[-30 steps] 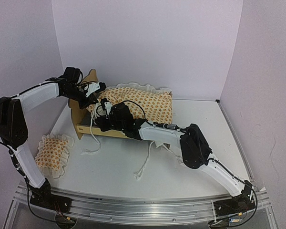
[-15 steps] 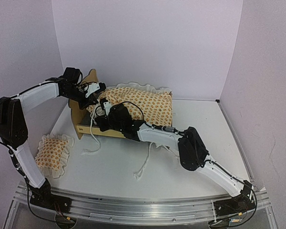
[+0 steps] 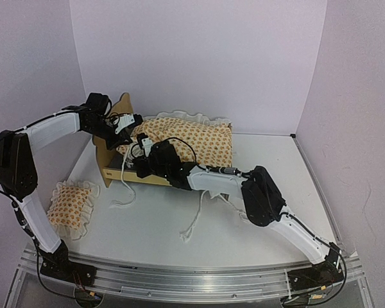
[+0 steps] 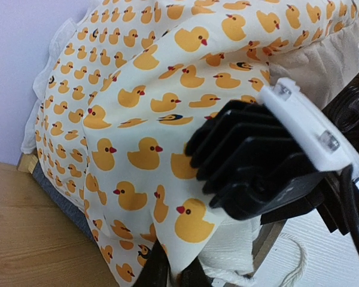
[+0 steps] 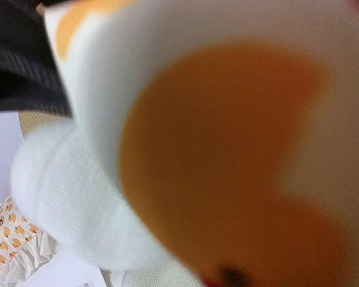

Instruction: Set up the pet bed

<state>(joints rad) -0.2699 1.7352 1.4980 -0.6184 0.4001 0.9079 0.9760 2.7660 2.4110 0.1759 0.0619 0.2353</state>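
Note:
The pet bed (image 3: 113, 172) stands at the back left, its scalloped headboard (image 3: 120, 104) upright. A duck-patterned ruffled cushion (image 3: 196, 140) lies piled over it. My left gripper (image 3: 133, 122) is by the headboard; in its wrist view its fingers (image 4: 157, 272) are starting to open on a fold of cushion cloth (image 4: 137, 119). The bed's wooden panel (image 4: 24, 233) and a strip of dark grey base (image 4: 55, 194) show beside that fold. My right gripper (image 3: 140, 163) is shut and pressed into the cushion's near-left corner. Blurred cloth (image 5: 239, 167) fills its wrist view and hides the fingers.
A small matching pillow (image 3: 70, 206) lies on the table at the near left. White tie cords (image 3: 193, 223) trail from the cushion onto the table in front of the bed. The right wrist's black housing (image 4: 257, 173) sits close beside my left fingers.
The right gripper has closed at the cushion's corner and shifted slightly right. The left arm has hardly moved and is starting to let go of the cloth.

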